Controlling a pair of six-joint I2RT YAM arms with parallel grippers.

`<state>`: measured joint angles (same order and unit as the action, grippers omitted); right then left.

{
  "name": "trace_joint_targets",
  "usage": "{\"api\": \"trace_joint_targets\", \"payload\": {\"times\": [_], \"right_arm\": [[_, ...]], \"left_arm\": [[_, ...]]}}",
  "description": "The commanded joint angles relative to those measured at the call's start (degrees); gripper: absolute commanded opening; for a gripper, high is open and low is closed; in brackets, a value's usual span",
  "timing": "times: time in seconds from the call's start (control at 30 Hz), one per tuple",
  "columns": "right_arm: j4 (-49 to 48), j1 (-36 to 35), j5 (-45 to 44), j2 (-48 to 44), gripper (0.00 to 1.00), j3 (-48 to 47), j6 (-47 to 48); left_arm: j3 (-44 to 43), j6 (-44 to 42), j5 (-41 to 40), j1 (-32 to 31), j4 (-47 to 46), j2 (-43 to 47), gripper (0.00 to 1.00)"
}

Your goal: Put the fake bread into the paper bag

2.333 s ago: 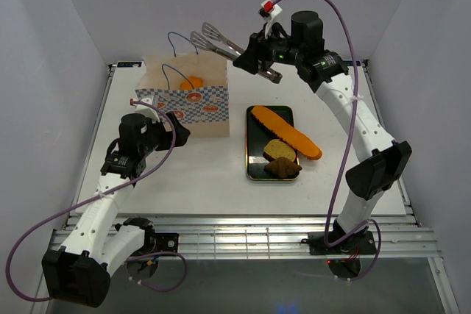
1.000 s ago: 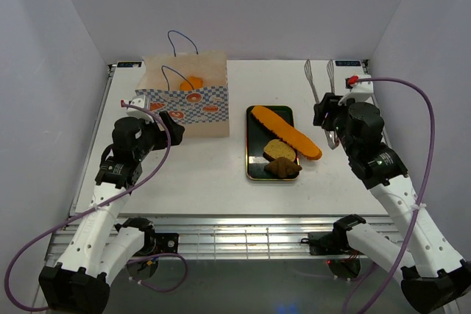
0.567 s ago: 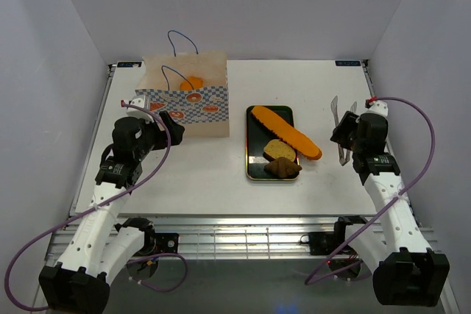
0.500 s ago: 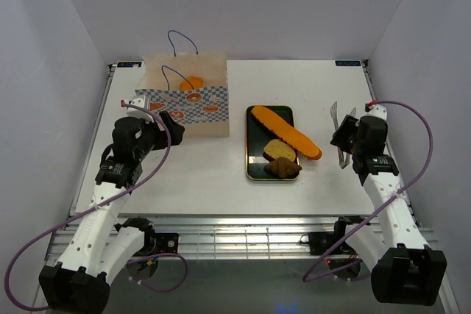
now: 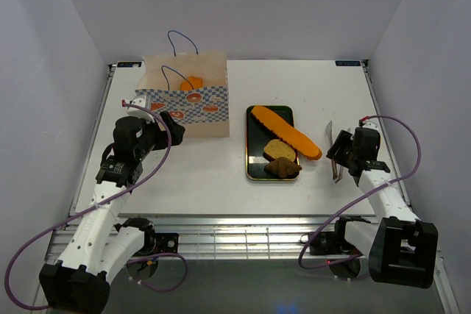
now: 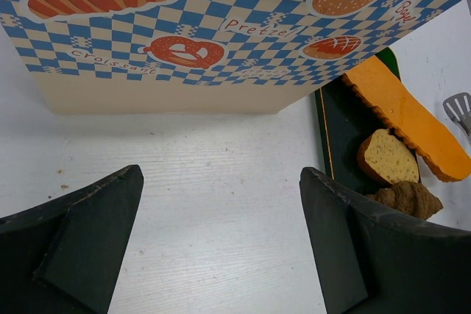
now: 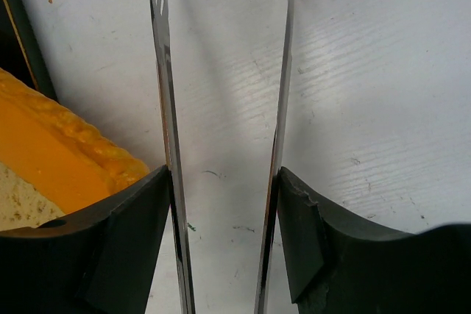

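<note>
The paper bag [image 5: 188,97] stands at the back left with an orange bread [image 5: 191,83] inside. Its checkered front fills the top of the left wrist view [image 6: 221,27]. On the dark green tray [image 5: 254,148] lie an orange baguette [image 5: 287,132], a golden roll [image 5: 280,149] and a brown croissant [image 5: 283,168]. My left gripper [image 5: 175,124] is open and empty just in front of the bag [image 6: 221,174]. My right gripper [image 5: 337,154] is part open, holding the metal tongs [image 7: 163,108], low over the table right of the tray. The baguette's end [image 7: 59,152] lies left of the tongs.
The tray [image 6: 338,130] with the baguette [image 6: 408,119], roll [image 6: 388,157] and croissant [image 6: 408,198] lies right of the left gripper. The table's right edge [image 5: 394,159] is close to the right arm.
The right arm has swung the tongs from above the bag over to the right and down to the table beside the tray. The left arm has hardly moved.
</note>
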<state>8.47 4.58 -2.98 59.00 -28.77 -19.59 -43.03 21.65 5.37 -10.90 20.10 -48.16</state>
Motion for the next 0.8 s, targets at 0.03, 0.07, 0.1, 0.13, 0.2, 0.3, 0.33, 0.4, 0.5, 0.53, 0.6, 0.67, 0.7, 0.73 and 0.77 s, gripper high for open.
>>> {"api": "trace_joint_targets", "payload": {"times": [0.03,0.07,0.1,0.13,0.2,0.3,0.33,0.4,0.5,0.53,0.6,0.67,0.7,0.73,0.77], "right_arm": [[-5.0,0.6,0.5,1.8,0.63,0.6,-0.7],[-5.0,0.7,0.4,2.3,0.63,0.6,-0.7],[-5.1,0.7,0.4,3.3,0.63,0.7,-0.9],[-5.5,0.8,0.9,3.7,0.63,0.9,-1.2],[-6.0,0.8,1.6,5.0,0.63,1.2,-1.4],[-6.7,0.9,1.6,6.6,0.63,1.8,-1.3],[-6.7,0.9,1.4,7.0,0.63,1.8,-1.2],[-6.6,0.9,1.1,7.9,0.64,1.9,-1.1],[-6.6,0.9,1.2,8.6,0.64,1.8,-0.8],[-6.6,0.9,1.1,8.8,0.65,1.7,-0.6],[-6.4,0.9,1.0,9.4,0.66,1.5,-0.4],[-6.0,0.9,0.5,9.7,0.67,1.5,-0.2],[-5.7,0.9,0.5,10.0,0.68,1.4,-0.2],[-5.6,0.9,0.5,10.2,0.69,1.4,-0.1],[-5.5,0.9,0.7,10.3,0.71,1.3,0.0]], "left_arm": [[-1.7,-0.2,0.2,-0.3,-0.1,0.5,0.98],[-1.7,-0.2,0.2,-0.2,-0.1,0.5,0.98],[-1.7,-0.2,0.3,-0.2,-0.1,0.4,0.98],[-1.7,-0.2,0.5,-0.2,-0.1,0.2,0.98],[-1.9,-0.2,0.8,-0.2,-0.1,0.1,0.98],[-1.9,-0.2,0.6,-0.3,-0.1,0.0,0.98],[-1.7,-0.2,0.5,-0.2,0.0,0.0,0.98],[-1.8,-0.2,0.5,-0.2,0.0,0.0,0.98],[-1.8,-0.2,0.3,-0.2,0.0,0.0,0.98],[-1.8,-0.2,0.3,-0.2,0.0,0.2,0.98],[-1.7,-0.2,0.3,-0.3,-0.1,0.1,0.98],[-1.7,-0.2,0.3,-0.3,0.0,0.0,0.98],[-1.7,-0.2,0.3,-0.3,-0.1,-0.1,0.98],[-1.7,-0.2,0.3,-0.3,0.0,-0.1,0.98],[-1.7,-0.2,0.3,-0.3,0.0,-0.2,0.98]]}}
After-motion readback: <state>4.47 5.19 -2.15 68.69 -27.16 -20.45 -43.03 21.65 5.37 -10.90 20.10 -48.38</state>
